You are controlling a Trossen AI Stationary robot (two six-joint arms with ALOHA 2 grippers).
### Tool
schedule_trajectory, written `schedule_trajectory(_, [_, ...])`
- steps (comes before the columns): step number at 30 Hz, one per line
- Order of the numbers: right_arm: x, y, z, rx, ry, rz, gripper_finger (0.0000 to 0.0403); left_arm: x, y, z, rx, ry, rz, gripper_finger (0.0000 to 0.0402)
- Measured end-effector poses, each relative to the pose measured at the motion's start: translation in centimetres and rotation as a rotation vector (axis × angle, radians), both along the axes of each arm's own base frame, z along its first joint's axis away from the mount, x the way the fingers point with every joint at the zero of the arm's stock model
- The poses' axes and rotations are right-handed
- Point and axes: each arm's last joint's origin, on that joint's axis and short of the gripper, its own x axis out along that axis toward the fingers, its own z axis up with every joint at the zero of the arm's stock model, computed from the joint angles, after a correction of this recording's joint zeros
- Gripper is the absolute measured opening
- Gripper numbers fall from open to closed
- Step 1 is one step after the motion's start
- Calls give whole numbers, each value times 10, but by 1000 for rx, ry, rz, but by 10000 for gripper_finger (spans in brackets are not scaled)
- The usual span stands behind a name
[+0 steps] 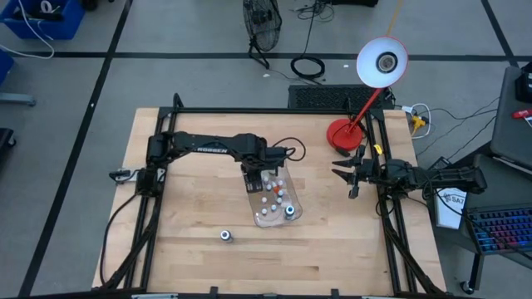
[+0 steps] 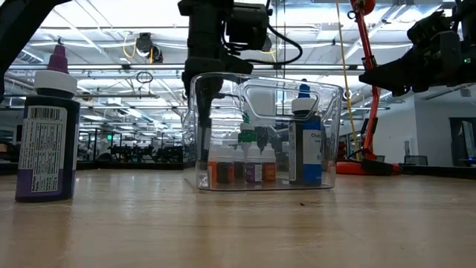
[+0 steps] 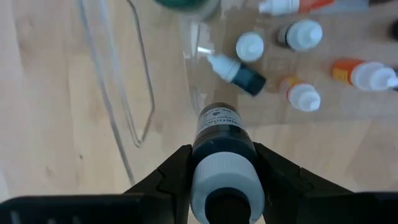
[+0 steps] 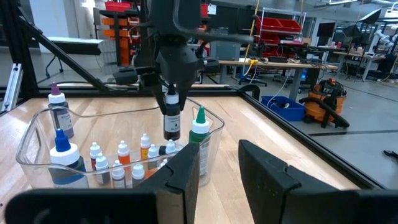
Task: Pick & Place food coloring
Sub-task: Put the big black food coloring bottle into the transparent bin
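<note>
While the left gripper (image 3: 221, 171) is being kept above the clear tray (image 1: 293, 214), a dark food coloring bottle (image 3: 222, 134) with a white cap is being gripped between its jaws and is hanging upright just inside the tray's wall. Beneath and just beyond those jaws, several small bottles (image 3: 303, 35) with white caps are lying and standing on the tray's floor, and one dark small bottle (image 3: 239, 71) is lying on its side nearest the held bottle. A green-capped bottle (image 4: 198, 140) and a blue-capped bottle (image 2: 306, 145) are standing in the same tray. A purple bottle (image 2: 47, 134) is being left on the table well apart from both grippers. The right gripper (image 1: 352, 176) is being held off to the side of the tray, its jaws partly parted and empty.
</note>
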Motion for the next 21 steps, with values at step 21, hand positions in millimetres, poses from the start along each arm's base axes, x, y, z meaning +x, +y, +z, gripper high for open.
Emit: schedule_trajectory(21, [0,0,0,0,0,0,100,-5,3,-23,-58,11,8,181])
